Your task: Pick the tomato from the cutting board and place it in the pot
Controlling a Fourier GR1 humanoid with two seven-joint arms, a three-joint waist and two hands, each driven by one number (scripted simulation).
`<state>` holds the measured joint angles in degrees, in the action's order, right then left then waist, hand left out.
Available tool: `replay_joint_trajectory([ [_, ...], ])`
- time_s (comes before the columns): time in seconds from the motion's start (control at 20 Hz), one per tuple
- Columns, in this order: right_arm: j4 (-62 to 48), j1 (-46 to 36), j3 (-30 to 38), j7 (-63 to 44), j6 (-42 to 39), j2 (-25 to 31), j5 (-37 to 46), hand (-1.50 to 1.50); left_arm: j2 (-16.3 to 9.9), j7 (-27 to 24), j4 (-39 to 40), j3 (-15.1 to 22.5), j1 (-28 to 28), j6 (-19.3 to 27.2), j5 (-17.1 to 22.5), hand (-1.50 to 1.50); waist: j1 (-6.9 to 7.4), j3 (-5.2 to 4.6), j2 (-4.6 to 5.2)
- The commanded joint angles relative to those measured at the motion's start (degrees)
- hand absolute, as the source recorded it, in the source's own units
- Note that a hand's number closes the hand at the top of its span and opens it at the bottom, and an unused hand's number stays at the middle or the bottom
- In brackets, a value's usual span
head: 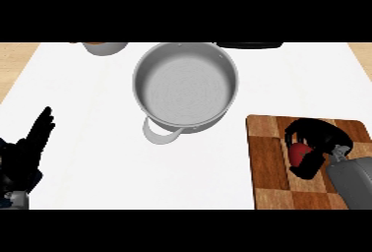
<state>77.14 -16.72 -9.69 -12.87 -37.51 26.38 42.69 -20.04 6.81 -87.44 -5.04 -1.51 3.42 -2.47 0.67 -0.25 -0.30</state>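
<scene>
Tomato: round red tomato [297, 152] on the cutting board, near the board's middle, mostly hidden under the right hand; only part of its red skin shows between the fingers.
Right hand: black right hand [317, 135] over the board, fingers and thumb curled round the tomato; its grey forearm [350, 182] comes in from the bench's near right corner.
Cutting board: brown chequered wooden cutting board [266, 167] lying flat at the bench's right side, reaching its near edge.
Pot: grey round metal pot [186, 86] with nothing visible inside it, standing in the middle of the bench toward the far edge, well apart from the tomato; one loop handle [160, 134] points toward the near edge.
Left hand: black left hand [25, 157] at the bench's near left edge, resting with fingers straight and pointing up, holding nothing.
Bench: white bench top [87, 123].
Far edge: pale rounded vessel [104, 47] left of the pot and dark flat object [249, 45] right of it, both cut off by the view.
</scene>
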Motion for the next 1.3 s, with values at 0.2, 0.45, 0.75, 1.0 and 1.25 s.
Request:
replay_joint_trajectory([
  [0.2, 3.83, -12.50, -17.20, -19.95, 7.77, -25.78, 5.81, 1.50, 0.84, 0.35, -0.08, 3.14, 3.45, -1.66, -0.66, 0.00, 6.15, -0.02, 0.47],
  [0.45, 4.62, -21.21, -26.77, -34.10, 17.72, -26.20, 8.10, 1.50, 1.67, 1.04, 1.52, 3.99, 4.50, -1.25, -1.45, 0.00, 5.98, 0.02, 0.34],
  [0.75, 6.50, -34.82, -33.14, -50.20, 27.09, -26.34, 14.25, 1.50, 1.97, 0.13, 2.32, 4.23, 4.35, -1.10, -1.97, 0.00, 5.95, -0.03, -0.17],
  [1.0, 3.61, -42.46, -34.64, -58.71, 37.14, -26.35, 12.73, 1.50, 2.37, 1.90, 1.34, 4.61, 5.88, -0.08, -2.89, 0.00, 5.49, 0.10, 0.46],
  [1.25, -1.07, -49.73, -32.52, -60.70, 44.10, -26.35, 10.37, 1.50, 2.99, 1.23, 2.11, 3.99, 5.93, 0.51, -2.72, 0.00, 4.88, 0.08, 0.69],
])
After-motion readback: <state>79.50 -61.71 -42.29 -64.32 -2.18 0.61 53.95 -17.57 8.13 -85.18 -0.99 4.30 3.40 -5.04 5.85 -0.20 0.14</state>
